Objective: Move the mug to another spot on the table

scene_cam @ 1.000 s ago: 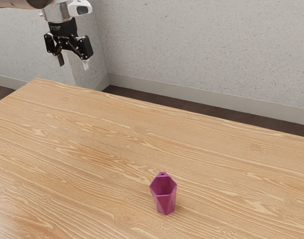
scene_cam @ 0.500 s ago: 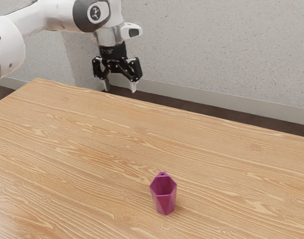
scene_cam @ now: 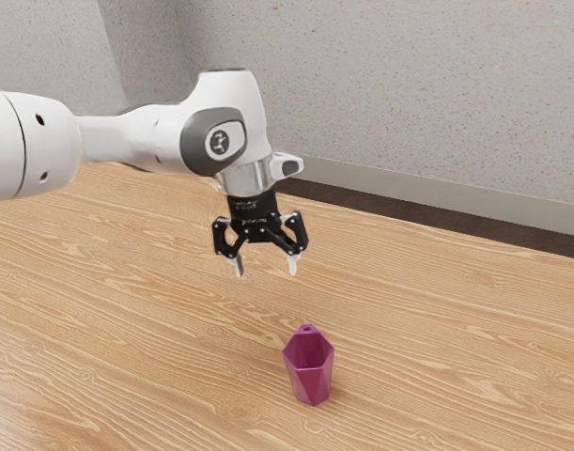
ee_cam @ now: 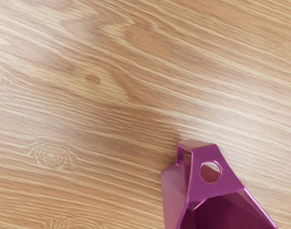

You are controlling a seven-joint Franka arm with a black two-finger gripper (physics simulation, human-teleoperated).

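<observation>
A magenta faceted mug (scene_cam: 309,365) stands upright on the wooden table (scene_cam: 127,310), near its front edge. Its small handle with a round hole points toward the back. My black gripper (scene_cam: 265,266) hangs open above the table, a little behind and to the exterior view's left of the mug, with nothing between its fingers. In the wrist view the mug (ee_cam: 209,195) lies just beyond my hand, its handle and open rim turned toward the camera.
A grey speckled wall with a pale baseboard (scene_cam: 437,193) runs behind the table. A dark floor strip (scene_cam: 427,214) lies between them. Bare wood spreads around the mug on all sides.
My arm has swung from the back of the exterior view's left down and forward toward the mug. The gripper has stayed open. The mug has not moved.
</observation>
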